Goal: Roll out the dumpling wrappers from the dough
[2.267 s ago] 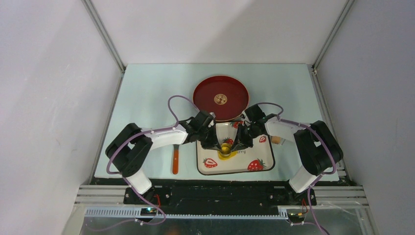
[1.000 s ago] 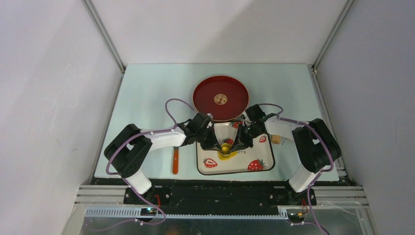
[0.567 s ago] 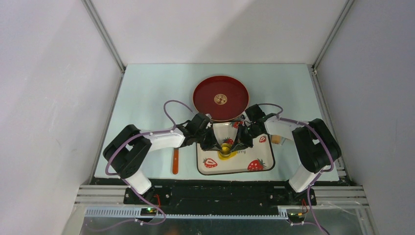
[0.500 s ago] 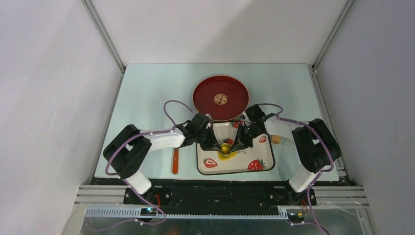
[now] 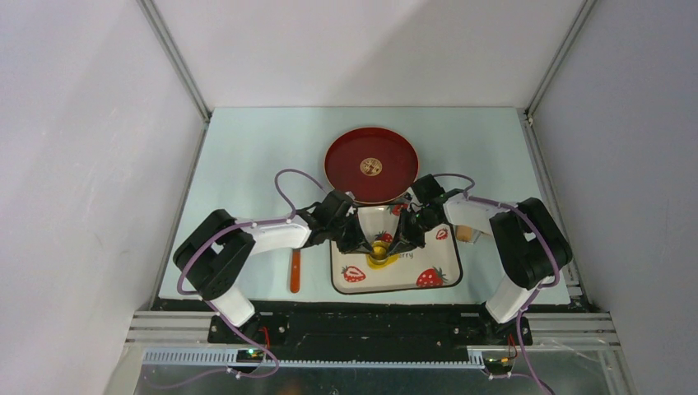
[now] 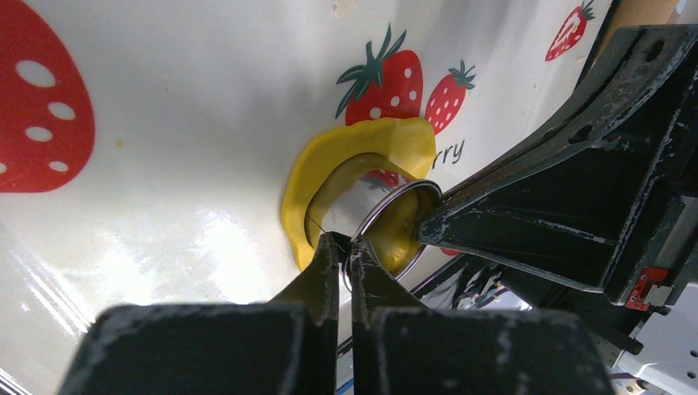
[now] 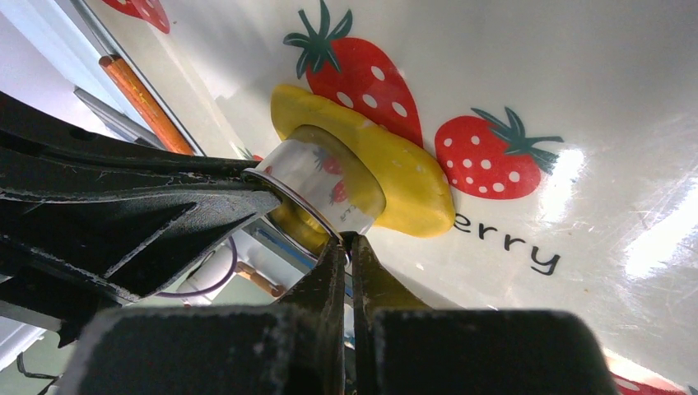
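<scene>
The yellow dough [image 5: 377, 262] lies as a flattened patch on the strawberry-print tray [image 5: 432, 257]. A round metal ring cutter [image 5: 379, 249] stands pressed into it. My left gripper [image 5: 368, 244] is shut on the cutter's left rim and my right gripper [image 5: 392, 244] on its right rim. In the left wrist view my gripper [image 6: 346, 247] pinches the thin rim [image 6: 393, 197], with dough [image 6: 362, 144] curling round the ring. In the right wrist view my gripper [image 7: 346, 244] pinches the cutter [image 7: 329, 185] beside the dough [image 7: 407, 177]. No separate dumpling wrappers show.
A red round plate [image 5: 346, 160] with a gold-brown emblem [image 5: 371, 167] sits just behind the tray. An orange-handled tool [image 5: 295, 270] lies left of the tray. A small wooden piece [image 5: 466, 234] lies to its right, by the right arm.
Both grippers stay shut on the cutter at the same spot on the dough. The left arm's elbow has crept slightly left.
</scene>
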